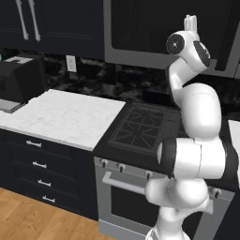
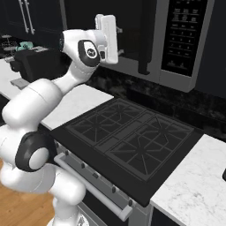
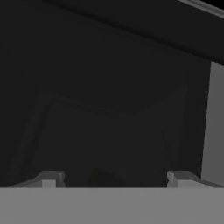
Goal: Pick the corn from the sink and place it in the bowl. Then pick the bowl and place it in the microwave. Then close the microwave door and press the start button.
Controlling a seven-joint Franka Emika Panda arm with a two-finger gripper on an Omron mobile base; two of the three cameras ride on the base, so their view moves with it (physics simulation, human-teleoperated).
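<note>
Two fingertips of the tool stand wide apart, holding nothing, right up against the shut microwave door above the stove.

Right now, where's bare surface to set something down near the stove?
Free: the white marble counter between the black appliance and the stove, and the marble patch on the stove's other side. Crowded: up at the microwave door, where the open end effector sits.
</note>
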